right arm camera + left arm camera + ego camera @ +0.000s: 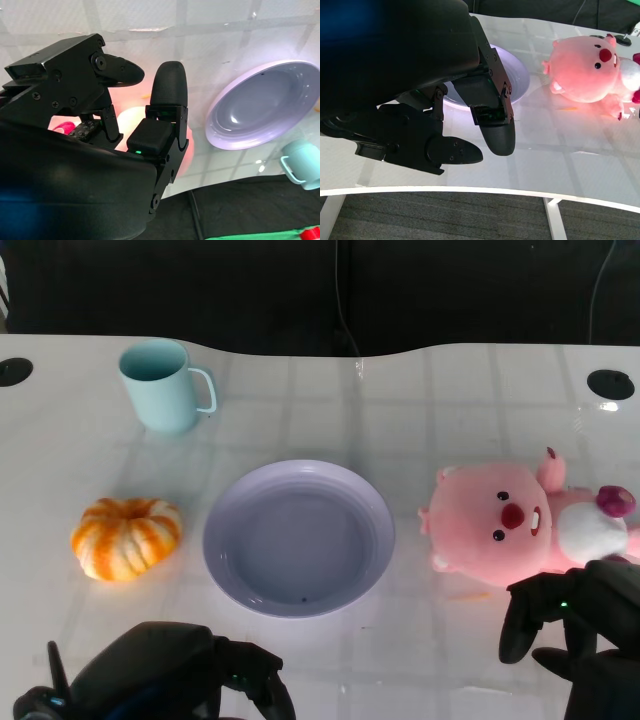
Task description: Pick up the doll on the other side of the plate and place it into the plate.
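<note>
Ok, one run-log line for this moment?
right hand: open, beside pink plush doll | doll: on table, outside lavender plate | left hand: empty

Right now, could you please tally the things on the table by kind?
Plush dolls: 1, pink doll
Plates: 1, lavender plate
Mugs: 1, light blue mug
Pumpkins: 1, orange pumpkin
Total: 4

Doll [510, 525]: we record a pink plush animal with a red nose, black eyes and a white belly, lying on its back on the table, just right of the plate, apart from it. Plate [375, 502]: we record a round, lavender, shallow dish, upright, holding nothing.
</note>
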Tool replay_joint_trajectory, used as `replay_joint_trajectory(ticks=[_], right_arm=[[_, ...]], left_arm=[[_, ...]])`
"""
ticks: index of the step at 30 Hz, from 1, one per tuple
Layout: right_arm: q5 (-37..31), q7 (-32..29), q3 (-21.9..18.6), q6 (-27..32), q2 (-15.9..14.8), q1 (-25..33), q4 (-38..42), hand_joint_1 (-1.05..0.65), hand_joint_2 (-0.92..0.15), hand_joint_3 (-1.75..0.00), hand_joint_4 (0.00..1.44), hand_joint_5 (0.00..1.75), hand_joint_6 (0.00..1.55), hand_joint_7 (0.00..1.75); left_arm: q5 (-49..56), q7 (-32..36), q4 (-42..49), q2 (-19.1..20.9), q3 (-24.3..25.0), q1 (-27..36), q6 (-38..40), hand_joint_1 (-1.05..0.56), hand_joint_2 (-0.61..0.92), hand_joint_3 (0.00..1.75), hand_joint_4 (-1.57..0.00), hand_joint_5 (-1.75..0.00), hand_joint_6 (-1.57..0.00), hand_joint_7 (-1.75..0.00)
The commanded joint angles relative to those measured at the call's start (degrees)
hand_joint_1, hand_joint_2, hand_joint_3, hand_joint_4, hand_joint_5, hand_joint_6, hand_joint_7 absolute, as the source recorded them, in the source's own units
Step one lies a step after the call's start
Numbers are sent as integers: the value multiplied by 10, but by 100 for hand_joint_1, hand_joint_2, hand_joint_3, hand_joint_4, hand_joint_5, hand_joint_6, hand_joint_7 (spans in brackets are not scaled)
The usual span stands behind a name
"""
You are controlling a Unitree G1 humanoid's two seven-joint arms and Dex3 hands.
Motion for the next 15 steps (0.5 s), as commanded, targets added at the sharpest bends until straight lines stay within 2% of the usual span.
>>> replay_joint_trajectory(ticks=[1,15], right_arm=[[1,0,-1,-3,-6,-4,1,-5,-60,-75,81,150,89,98],[3,2,-1,-3,-7,-5,3,-6,-61,-74,81,149,89,98]], left_arm=[[0,-7,-1,9,2,-5,3,-19,92,29,-67,-139,-86,-64],[-3,-7,3,10,2,-5,0,-18,92,29,-68,-137,-85,-64]])
